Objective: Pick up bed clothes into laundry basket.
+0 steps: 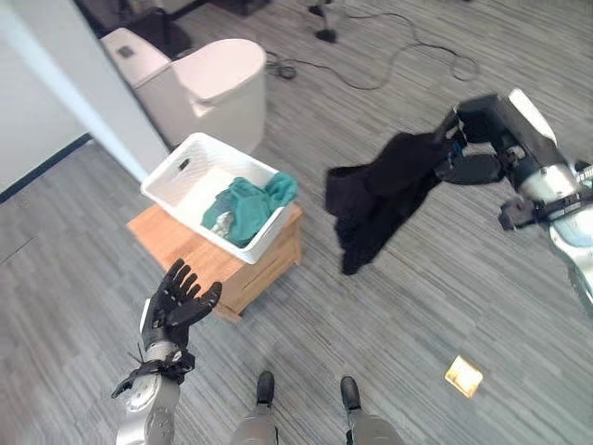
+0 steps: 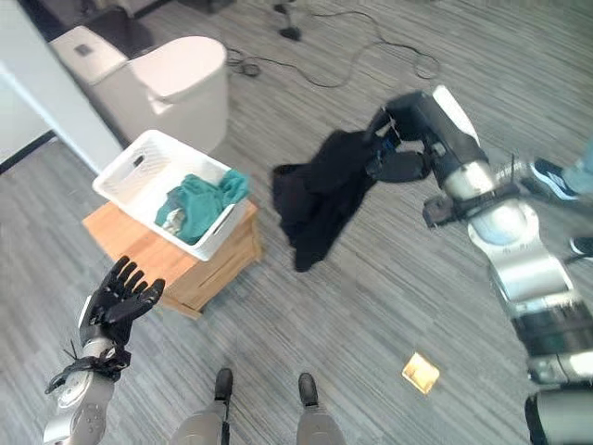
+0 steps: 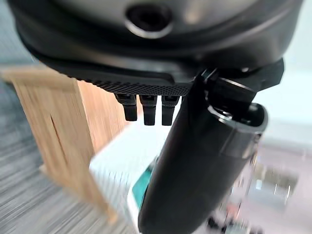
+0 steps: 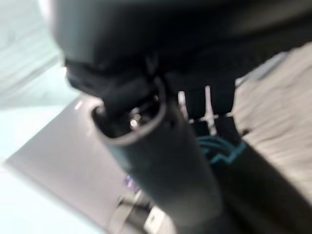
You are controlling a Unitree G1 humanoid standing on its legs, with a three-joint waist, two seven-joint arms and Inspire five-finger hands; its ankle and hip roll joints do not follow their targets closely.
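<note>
A black garment (image 1: 380,199) hangs in the air over the grey floor, gripped at its upper end by my right hand (image 1: 468,148), which is shut on it. To its left a white laundry basket (image 1: 185,167) sits on a low wooden table (image 1: 269,264) and holds teal clothes (image 1: 250,204). My left hand (image 1: 181,301) is raised in front of the table's near corner with straight, spread fingers and holds nothing. In the left wrist view the table's wooden side (image 3: 63,126) and a bit of teal cloth (image 3: 145,178) show past the left hand (image 3: 195,161).
A white toilet (image 1: 208,83) stands behind the basket, beside a pale wall panel (image 1: 83,93). Black cables (image 1: 389,60) trail over the floor at the back. A small yellow square (image 1: 463,375) lies on the floor at the lower right. A person's shoe (image 2: 554,176) shows at the right edge.
</note>
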